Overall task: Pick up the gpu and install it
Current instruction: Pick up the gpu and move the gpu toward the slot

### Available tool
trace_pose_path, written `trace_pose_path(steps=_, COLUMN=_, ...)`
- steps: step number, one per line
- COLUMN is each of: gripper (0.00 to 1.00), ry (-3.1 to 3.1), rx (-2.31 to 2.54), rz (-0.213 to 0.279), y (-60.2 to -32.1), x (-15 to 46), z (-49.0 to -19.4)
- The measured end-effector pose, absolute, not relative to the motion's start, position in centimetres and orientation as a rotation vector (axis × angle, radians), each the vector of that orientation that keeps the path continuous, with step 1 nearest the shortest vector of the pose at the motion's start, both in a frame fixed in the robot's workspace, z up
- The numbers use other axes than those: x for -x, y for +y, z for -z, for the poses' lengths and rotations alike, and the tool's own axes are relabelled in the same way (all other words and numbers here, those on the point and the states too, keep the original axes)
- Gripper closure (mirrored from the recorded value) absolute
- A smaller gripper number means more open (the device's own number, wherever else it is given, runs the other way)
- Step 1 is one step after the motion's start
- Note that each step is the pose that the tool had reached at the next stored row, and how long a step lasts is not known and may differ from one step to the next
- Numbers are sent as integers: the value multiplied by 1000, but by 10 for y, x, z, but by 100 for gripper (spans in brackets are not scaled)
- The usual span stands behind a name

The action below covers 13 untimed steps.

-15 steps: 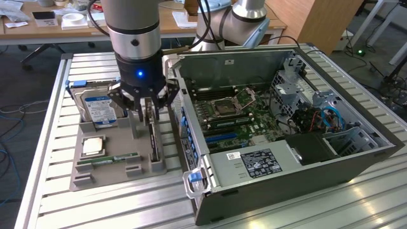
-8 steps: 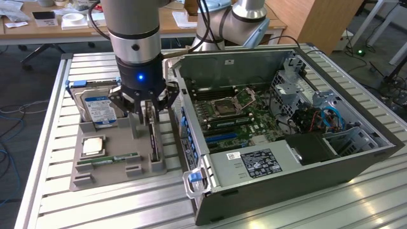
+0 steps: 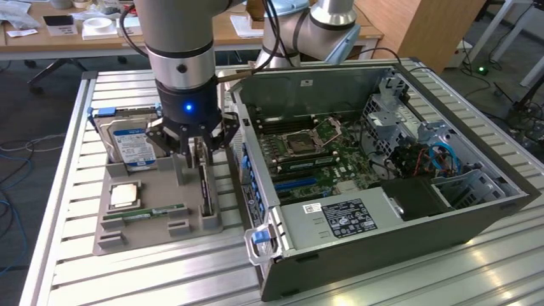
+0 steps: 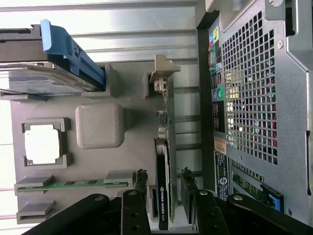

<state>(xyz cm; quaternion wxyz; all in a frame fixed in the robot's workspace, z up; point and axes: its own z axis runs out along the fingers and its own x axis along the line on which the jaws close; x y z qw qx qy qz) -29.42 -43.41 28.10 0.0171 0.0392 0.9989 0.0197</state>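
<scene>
The gpu (image 3: 205, 188) is a slim dark card standing on edge in a slot of the grey holder tray (image 3: 149, 239), to the exterior view's left of the open computer case (image 3: 383, 185). My gripper (image 3: 198, 153) hangs straight over the card's far end, lowered around its top edge. In the wrist view the gpu (image 4: 163, 203) shows its NVIDIA label, and the gripper (image 4: 164, 174) straddles it. One black finger stands on each side, with a small gap between each finger and the card. The gripper is open and holds nothing.
The tray also carries a silver hard drive (image 3: 132, 143) in a blue bracket, a processor chip (image 3: 125, 194) and a green memory stick (image 3: 153, 212). The case's rear wall (image 4: 254, 98) stands close beside the card. Desks and a wooden cabinet stand behind the slatted metal table (image 3: 153, 280).
</scene>
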Motion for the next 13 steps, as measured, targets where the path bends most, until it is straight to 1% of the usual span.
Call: trace_pose_path(steps=13, gripper=58, ry=3105, rx=-122, rz=-61, y=-434, x=294, z=-274)
